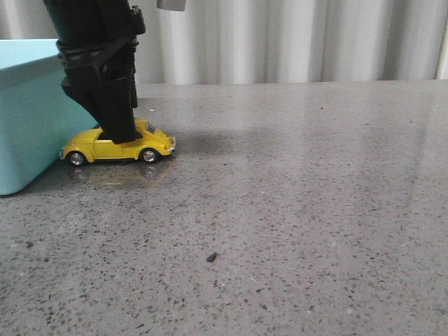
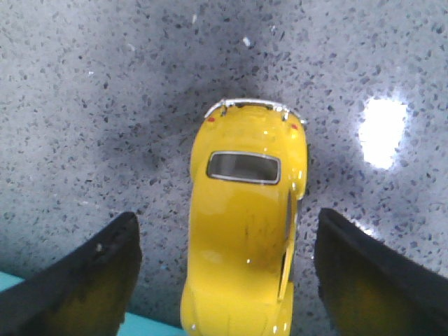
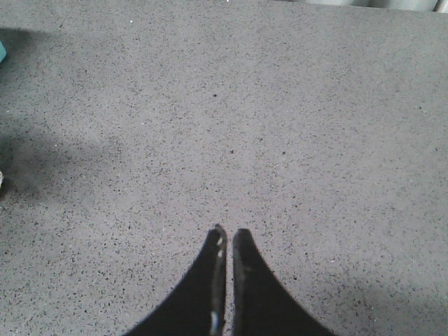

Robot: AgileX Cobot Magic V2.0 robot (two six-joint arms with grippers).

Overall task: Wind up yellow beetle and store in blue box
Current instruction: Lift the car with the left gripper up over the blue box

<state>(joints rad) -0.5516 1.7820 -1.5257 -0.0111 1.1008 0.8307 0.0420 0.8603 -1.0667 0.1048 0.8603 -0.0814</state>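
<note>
I am holding my left gripper wide open astride the yellow beetle, which is sitting on the table just right of the blue box, and should be closing squarely on its flanks, my right gripper pinched empty.

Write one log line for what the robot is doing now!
left gripper: open, straddling beetle | right gripper: shut, empty | beetle on table, beside box

Left end effector black, tapered fingers; matte.
</note>
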